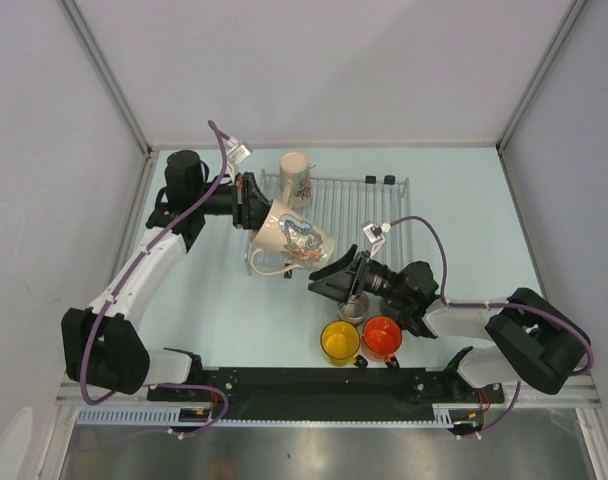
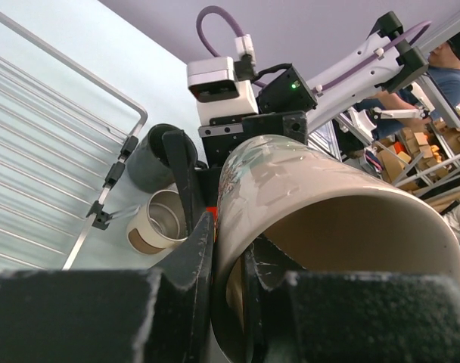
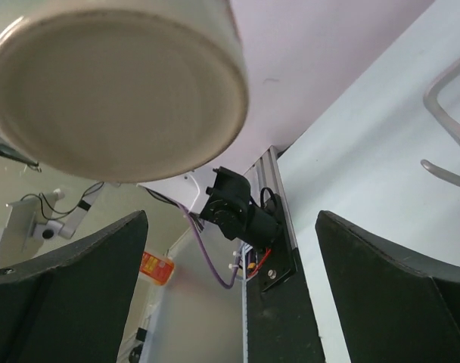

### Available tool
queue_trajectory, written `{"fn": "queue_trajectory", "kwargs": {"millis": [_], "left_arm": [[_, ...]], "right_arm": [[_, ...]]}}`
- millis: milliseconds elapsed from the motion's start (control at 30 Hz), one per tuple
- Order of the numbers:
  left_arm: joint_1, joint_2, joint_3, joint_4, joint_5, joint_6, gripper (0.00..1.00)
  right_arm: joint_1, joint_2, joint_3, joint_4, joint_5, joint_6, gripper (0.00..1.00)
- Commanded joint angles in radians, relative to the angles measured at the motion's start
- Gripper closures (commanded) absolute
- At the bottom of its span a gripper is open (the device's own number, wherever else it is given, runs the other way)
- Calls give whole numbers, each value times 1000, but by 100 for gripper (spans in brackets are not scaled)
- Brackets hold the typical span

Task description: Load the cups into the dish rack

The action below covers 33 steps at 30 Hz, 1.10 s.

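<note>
My left gripper (image 1: 254,215) is shut on the rim of the patterned cream cup (image 1: 289,238), one finger inside the wall and one outside (image 2: 230,253). The cup hangs tilted over the front left corner of the dish rack (image 1: 359,205). A second cream cup (image 1: 296,178) stands at the rack's back left. My right gripper (image 1: 324,282) is open just in front of the held cup, whose base (image 3: 116,83) fills the top of the right wrist view above the spread fingers (image 3: 230,227). Below it sit the steel cup (image 1: 354,308), the yellow cup (image 1: 340,342) and the orange cup (image 1: 382,338). A dark cup (image 2: 148,162) lies by the rack's corner.
The rack's front wire edge (image 2: 101,200) runs close to the steel cup (image 2: 158,223). White enclosure walls (image 1: 44,130) bound the table on three sides. The black mounting rail (image 1: 314,382) lies along the near edge.
</note>
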<state>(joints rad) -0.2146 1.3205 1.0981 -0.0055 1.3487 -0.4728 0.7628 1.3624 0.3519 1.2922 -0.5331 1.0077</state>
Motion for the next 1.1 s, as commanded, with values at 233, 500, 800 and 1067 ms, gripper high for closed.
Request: {"fn": "queue_trajectory", "kwargs": {"millis": [233,500,800,1067], "left_arm": [[6,-24,3,147,58,-116,100],[4,-32,-27,147,70,-119,100],[-11,-26,-53,148,49,-115,100],[-17,-12,-63,164,30,-115,100]], "right_arm": [[6,-36,81,306,-117,-130,0],[-54,4,157,305,-148,-109,0],[-65,29,217,306,-134,-106,0],[-23,93,294,309,-108,-97,0]]}}
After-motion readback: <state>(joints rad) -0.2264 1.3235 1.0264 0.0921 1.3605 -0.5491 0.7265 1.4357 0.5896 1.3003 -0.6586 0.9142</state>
